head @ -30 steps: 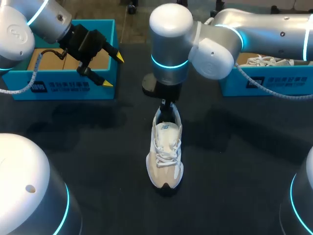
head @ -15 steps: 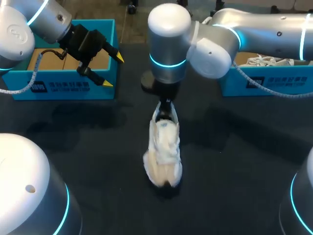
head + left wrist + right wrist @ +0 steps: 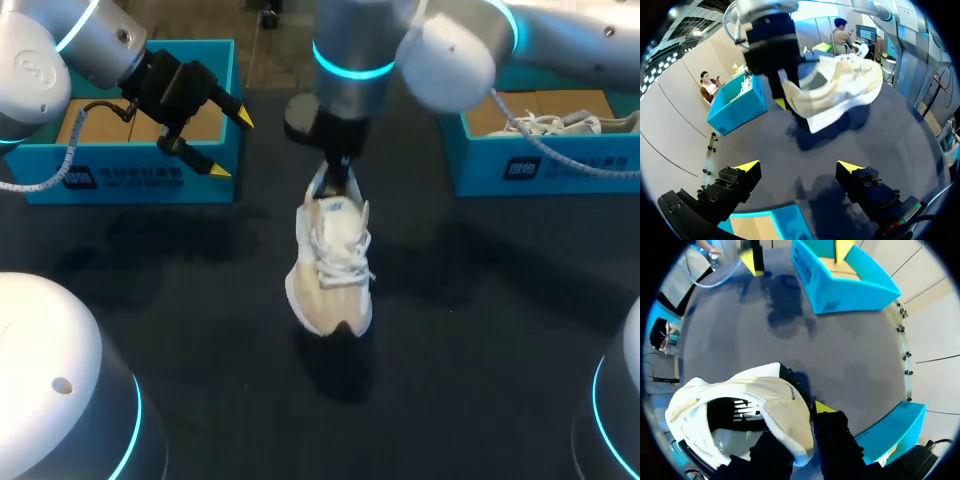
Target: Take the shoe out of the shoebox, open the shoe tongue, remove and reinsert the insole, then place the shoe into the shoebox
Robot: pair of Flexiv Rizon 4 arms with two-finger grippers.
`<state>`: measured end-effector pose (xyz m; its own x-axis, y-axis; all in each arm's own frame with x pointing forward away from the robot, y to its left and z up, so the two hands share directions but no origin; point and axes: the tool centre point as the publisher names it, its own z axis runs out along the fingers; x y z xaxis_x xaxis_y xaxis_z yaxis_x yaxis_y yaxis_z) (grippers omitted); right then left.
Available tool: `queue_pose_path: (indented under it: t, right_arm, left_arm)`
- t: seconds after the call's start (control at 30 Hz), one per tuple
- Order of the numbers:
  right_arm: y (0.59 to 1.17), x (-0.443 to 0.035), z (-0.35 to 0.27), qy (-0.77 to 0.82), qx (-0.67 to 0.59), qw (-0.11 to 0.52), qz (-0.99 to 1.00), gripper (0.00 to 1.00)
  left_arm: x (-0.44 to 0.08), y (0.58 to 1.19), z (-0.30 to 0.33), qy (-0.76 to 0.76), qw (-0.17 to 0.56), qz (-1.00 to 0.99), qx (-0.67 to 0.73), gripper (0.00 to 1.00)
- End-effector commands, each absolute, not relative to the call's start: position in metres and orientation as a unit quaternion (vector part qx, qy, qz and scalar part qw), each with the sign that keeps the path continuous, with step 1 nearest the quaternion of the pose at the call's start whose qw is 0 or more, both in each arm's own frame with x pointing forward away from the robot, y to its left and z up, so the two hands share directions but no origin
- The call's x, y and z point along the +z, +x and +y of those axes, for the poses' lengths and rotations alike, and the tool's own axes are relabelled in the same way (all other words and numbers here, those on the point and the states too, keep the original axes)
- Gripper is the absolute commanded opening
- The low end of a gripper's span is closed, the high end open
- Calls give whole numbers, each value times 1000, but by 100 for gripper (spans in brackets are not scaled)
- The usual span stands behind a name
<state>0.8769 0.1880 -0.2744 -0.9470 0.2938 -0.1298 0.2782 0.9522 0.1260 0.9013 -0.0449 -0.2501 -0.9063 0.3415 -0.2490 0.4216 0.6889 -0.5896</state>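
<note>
A white and beige lace-up shoe [image 3: 332, 265] hangs above the dark table, heel up and toe tilted down. My right gripper [image 3: 340, 177] is shut on the shoe's heel collar. In the right wrist view the shoe [image 3: 765, 400] has one finger inside its opening and the other outside the heel, at the right gripper [image 3: 802, 416]. My left gripper [image 3: 232, 145] stands open over the front wall of the left blue shoebox [image 3: 140, 182], holding nothing. In the left wrist view the shoe [image 3: 840, 85] hangs well ahead of the open left gripper [image 3: 799, 166].
A second blue shoebox [image 3: 545, 165] at the right rear holds another white shoe [image 3: 560, 122]. The left shoebox shows a bare cardboard floor. A shadow lies on the table under the lifted shoe.
My right gripper has shut on the shoe's heel and lifted it off the table, toe drooping. The right arm has risen and moved back. The left arm has not moved.
</note>
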Motion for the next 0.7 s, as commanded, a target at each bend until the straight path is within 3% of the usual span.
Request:
queue_pose_path:
  t: [0.03,0.7]
  right_arm:
    - [873,-222,170,142,65,70,985,0]
    - [919,-145,92,192,11,92,977,0]
  left_arm:
    - [-250,901,-45,208,59,918,-334,100]
    - [-250,901,-45,208,59,918,-334,100]
